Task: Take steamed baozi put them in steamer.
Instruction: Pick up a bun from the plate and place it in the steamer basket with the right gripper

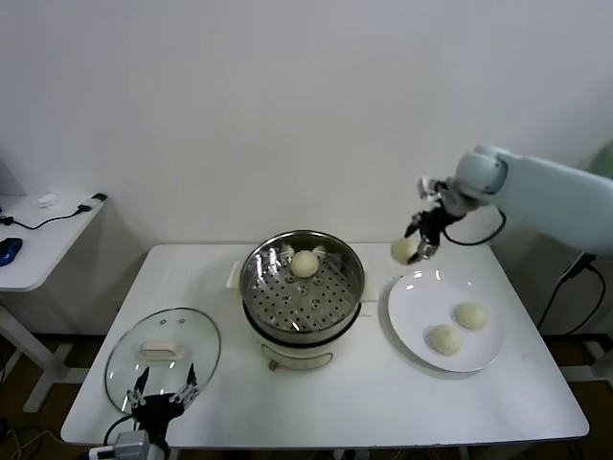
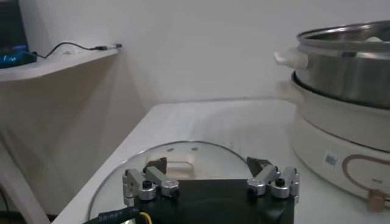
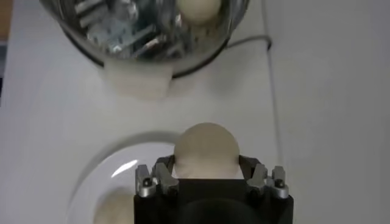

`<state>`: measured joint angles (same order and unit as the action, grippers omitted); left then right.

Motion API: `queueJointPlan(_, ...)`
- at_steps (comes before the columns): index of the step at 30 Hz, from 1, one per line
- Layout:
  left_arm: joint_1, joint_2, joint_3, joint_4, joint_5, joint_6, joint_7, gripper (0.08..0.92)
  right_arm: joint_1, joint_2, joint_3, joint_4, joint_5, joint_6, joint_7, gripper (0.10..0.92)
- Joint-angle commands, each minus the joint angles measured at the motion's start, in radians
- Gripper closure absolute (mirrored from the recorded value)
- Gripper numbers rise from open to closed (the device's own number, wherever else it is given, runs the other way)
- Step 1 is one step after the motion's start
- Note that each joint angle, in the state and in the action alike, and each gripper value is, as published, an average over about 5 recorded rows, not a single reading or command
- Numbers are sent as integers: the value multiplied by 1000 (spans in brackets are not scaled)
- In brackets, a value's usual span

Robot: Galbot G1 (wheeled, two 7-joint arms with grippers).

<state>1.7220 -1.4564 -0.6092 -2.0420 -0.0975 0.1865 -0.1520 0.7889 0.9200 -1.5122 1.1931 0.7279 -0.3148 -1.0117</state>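
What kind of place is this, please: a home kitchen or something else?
Probably a lab or test room, not a kitchen: a plain white table against a bare wall, a side desk with cables, and only the steamer and plate set out.

Right gripper (image 1: 419, 246) holds a baozi (image 1: 404, 250) above the table, between steamer (image 1: 303, 285) and white plate (image 1: 412, 326). One bun (image 1: 305, 264) apparently sits inside the steamer; two (image 1: 470, 315) (image 1: 444, 339) on the plate.

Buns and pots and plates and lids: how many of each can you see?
Buns: 4 – one in the steamer, two on the plate, one held up in the right gripper
Steamer: 1
Plate: 1
Glass lid: 1
Total: 7
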Motion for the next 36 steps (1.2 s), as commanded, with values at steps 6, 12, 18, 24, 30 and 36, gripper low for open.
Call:
queueJointPlan(6, 13, -3, 8, -28, 2, 9, 3, 177, 85, 349, -39, 170, 349, -194, 182, 323)
queueJointPlan(12, 15, -5, 7, -22, 3, 8, 3, 177, -73, 464, -21, 38, 262, -218, 223, 328)
queueJointPlan(18, 15, 2, -2, -16, 0, 9, 3, 177, -207, 529, 8, -78, 180, -226, 238, 330)
queueJointPlan(24, 8, 7, -3, -12, -1, 12, 5, 177, -263, 567, 17, -163, 146, -221, 239, 330)
queueJointPlan(30, 2, 7, -3, -10, -1, 15, 5, 177, -295, 588, 34, -220, 113, -219, 247, 328)
queueJointPlan(36, 3, 7, -4, -13, -2, 18, 6, 177, -286, 572, 45, -209, 107, -210, 234, 297)
